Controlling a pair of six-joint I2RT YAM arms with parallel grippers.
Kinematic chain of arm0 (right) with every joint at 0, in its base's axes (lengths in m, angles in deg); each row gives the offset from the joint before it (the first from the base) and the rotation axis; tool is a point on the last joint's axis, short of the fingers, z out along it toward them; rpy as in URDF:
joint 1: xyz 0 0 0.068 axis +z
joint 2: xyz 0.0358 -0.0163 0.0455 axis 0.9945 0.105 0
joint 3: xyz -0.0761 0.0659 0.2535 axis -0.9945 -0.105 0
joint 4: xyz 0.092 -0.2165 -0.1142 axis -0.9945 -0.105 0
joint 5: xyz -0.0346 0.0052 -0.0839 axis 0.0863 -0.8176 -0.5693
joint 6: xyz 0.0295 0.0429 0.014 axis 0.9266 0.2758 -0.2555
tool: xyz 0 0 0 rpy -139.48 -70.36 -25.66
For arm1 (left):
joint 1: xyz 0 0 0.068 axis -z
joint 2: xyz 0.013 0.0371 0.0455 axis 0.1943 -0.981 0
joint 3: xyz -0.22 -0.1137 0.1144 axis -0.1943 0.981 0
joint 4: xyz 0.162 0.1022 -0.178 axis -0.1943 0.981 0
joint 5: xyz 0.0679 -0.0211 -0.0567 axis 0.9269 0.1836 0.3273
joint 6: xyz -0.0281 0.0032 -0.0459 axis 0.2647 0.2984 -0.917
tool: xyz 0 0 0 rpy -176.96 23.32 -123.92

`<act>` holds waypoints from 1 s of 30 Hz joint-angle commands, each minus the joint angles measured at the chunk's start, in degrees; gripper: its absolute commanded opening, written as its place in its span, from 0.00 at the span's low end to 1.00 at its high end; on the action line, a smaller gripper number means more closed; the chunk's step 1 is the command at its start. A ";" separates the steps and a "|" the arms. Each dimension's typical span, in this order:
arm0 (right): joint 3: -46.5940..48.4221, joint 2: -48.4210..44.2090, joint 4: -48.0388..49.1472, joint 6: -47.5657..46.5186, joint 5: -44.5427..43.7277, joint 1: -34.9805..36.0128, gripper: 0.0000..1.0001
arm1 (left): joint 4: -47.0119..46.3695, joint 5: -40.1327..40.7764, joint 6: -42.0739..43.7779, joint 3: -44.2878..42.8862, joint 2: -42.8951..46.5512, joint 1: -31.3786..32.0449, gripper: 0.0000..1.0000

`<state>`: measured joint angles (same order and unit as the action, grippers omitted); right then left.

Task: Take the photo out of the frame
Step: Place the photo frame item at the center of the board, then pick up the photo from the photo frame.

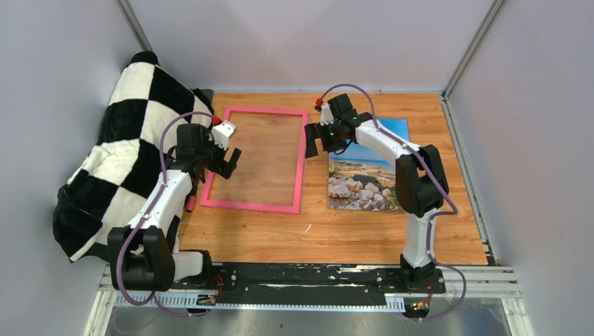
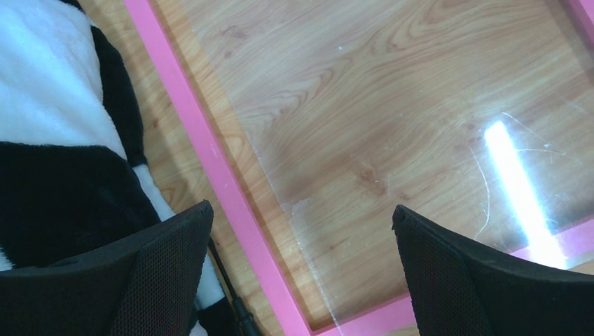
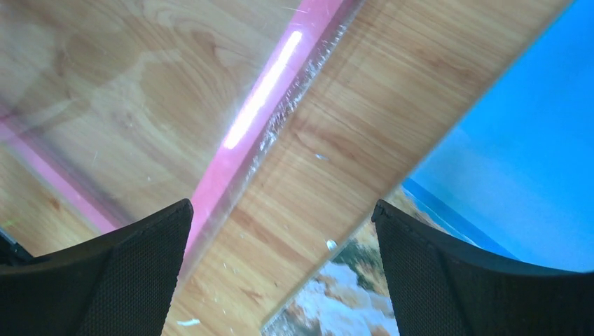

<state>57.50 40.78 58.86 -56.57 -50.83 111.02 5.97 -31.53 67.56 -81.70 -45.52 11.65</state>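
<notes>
Right gripper (image 1: 320,143) hangs with its jaws spread wide and nothing between them, just right of centre in the overhead view. Its own camera shows the two black fingers (image 3: 105,280) at the bottom corners, with wood, the pink border and a corner of the photo between them. It hovers over the strip of table (image 1: 315,231) that separates the frame's right border from the photo's left edge.

Left gripper (image 1: 225,162), at centre left of the overhead view, is likewise wide open and empty. It is poised over the lower left part of the frame (image 1: 256,206), the pink border running diagonally past its left finger in the wrist view.

Inside the pink border only wood grain shows, through a clear, scratched pane that catches a streak of light. No print is in it.

The photo (image 1: 357,185) lies flat on the table at centre right, beside the frame and apart from it, with sky toward the top of the picture and rocks toward the bottom. The right arm crosses above its upper part.

A black-and-white chequered blanket (image 1: 126,154) is heaped at the left edge.

As I judge it, the task proper is done: photo out, frame empty, neither one held. All that seems left is for the arms to draw back.
</notes>
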 commanded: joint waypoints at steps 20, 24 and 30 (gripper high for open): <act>-18.18 -26.50 -5.32 -25.52 -11.93 -28.70 0.99 | -0.70 -7.79 -12.24 -32.68 -19.46 17.77 1.00; -21.34 -29.89 -6.62 -28.20 3.99 -35.95 0.98 | 1.61 0.96 -11.47 -38.34 -25.93 26.03 1.00; -22.65 -29.33 -16.83 -35.13 8.35 -41.46 0.97 | 2.90 5.41 -13.45 -39.72 -32.59 35.74 1.00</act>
<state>36.71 11.84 50.66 -85.97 -49.15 71.66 6.32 -27.83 57.15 -120.43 -74.92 42.86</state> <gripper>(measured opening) 0.977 0.997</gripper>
